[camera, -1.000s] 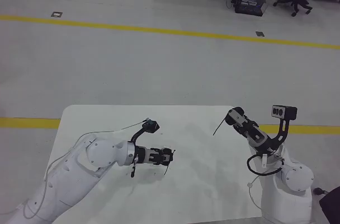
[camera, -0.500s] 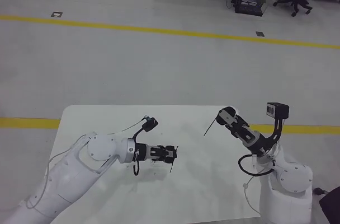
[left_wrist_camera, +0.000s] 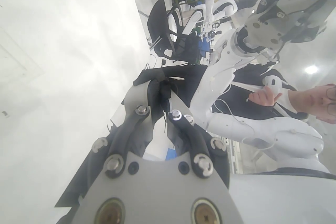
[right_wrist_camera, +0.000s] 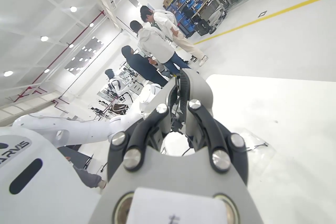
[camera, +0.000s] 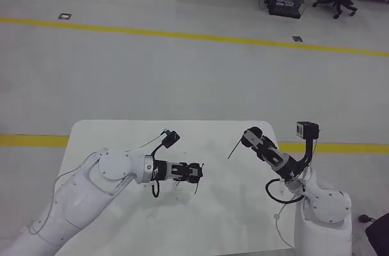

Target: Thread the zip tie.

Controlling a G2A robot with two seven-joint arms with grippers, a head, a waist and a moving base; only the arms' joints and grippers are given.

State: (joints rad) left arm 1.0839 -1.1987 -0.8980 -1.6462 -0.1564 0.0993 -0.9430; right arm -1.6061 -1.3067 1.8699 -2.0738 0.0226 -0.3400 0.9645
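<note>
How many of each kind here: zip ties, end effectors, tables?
Thin black plastic zip ties: 2, the left zip tie and the right zip tie, each pinched in an end effector.
Grey metal end effectors: 2, left end effector, right end effector.
White rectangular table: 1.
Total: 5.

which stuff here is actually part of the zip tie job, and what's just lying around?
In the job:
- thin black zip tie, pinched in the right gripper
- second thin black strip, probably another tie, pinched in the left gripper

Lying about:
- clear plastic sheet flat on the white table, touched by neither gripper
</note>
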